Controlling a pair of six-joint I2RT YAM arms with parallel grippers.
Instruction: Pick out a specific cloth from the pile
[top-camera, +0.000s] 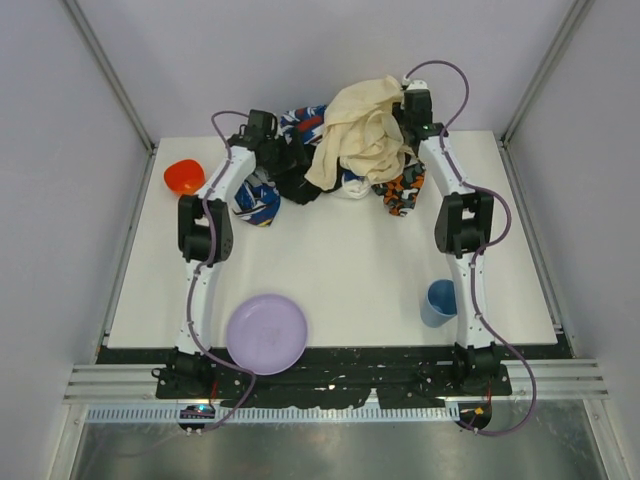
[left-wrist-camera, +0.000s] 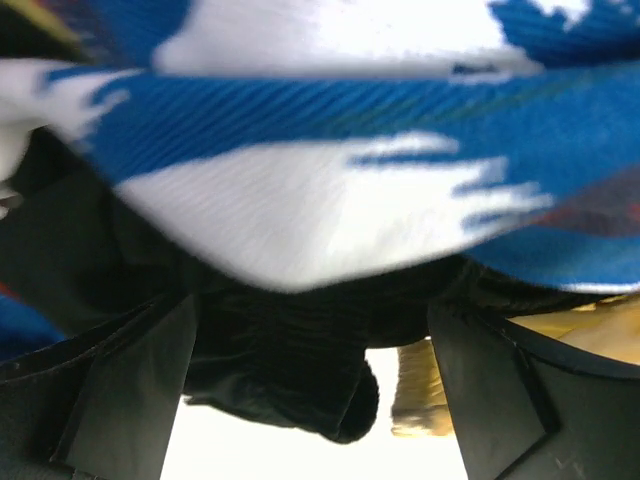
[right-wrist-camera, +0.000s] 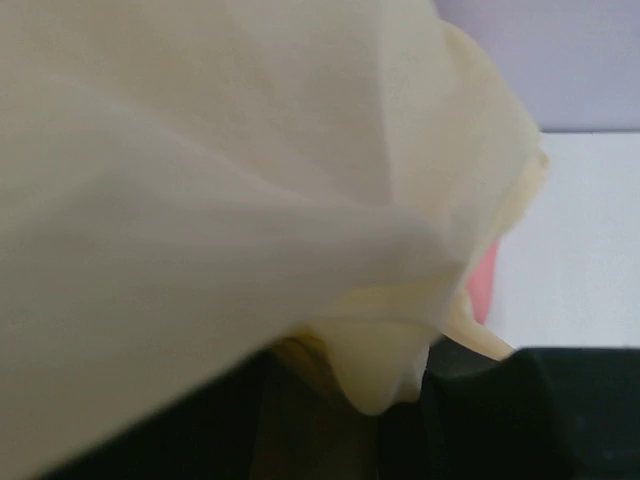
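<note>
Pile (top-camera: 350, 150) at far edge of counter (top-camera: 340, 280), centre. Black cloth (left-wrist-camera: 290, 350) sits inside your left end effector (left-wrist-camera: 310, 400), spread wide, under patterned cloth (left-wrist-camera: 330, 110). Close on black only; lift slowly so pattern slips off. Right end effector (top-camera: 408, 112) buried under cream cloth (right-wrist-camera: 200, 200); its opening cannot be told.

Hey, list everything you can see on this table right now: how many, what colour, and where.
pile: one, mixed colours, far centre
cream cloth: one, cream, atop the pile
patterned cloth: at least one, blue-white-red, pile's left
black cloth: one, black, pile's left, beside the patterned cloth
printed cloth: one, orange-black, pile's right edge
bowl: one, orange-red, far left
plate: one, purple, near left
cup: one, blue, near right
table: one, white
left arm, right arm: two, white-black, reaching into pile
left gripper: open around black cloth
right gripper: buried under cream cloth, state unclear
</note>
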